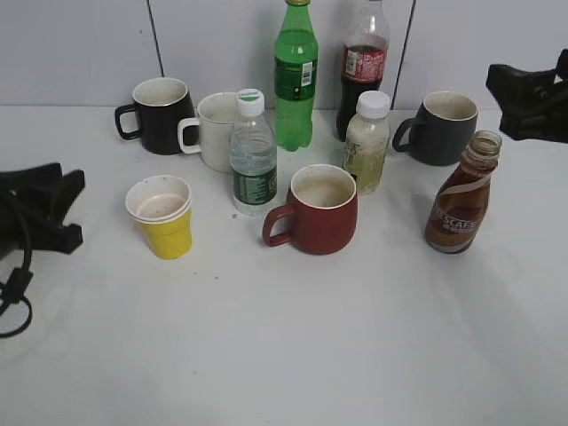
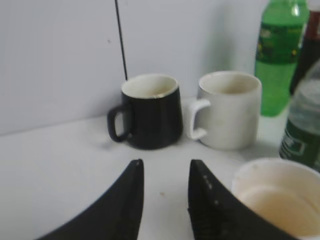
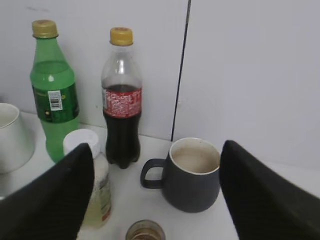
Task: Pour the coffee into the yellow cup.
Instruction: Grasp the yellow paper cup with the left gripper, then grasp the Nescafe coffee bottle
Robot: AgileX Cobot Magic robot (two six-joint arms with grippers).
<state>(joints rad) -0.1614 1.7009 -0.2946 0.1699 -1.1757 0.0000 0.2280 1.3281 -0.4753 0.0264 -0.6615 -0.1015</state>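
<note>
The coffee bottle (image 1: 461, 202), curvy brown glass with no cap, stands upright at the right of the table; its open mouth shows at the bottom of the right wrist view (image 3: 145, 231). The yellow cup (image 1: 161, 216) stands at the left; its white rim shows in the left wrist view (image 2: 278, 195). My right gripper (image 3: 156, 150) is open wide and empty, above and in front of the coffee bottle, seen at the right edge of the exterior view (image 1: 525, 96). My left gripper (image 2: 165, 167) (image 1: 55, 209) is open and empty, well above the table, just left of the yellow cup.
A dark red mug (image 1: 318, 211) stands mid-table. Behind it are a water bottle (image 1: 253, 158), a white mug (image 1: 213, 130), a black mug (image 1: 160, 114), a green bottle (image 1: 295, 75), a cola bottle (image 1: 364, 67), a pale juice bottle (image 1: 367, 142) and a grey mug (image 1: 441, 127).
</note>
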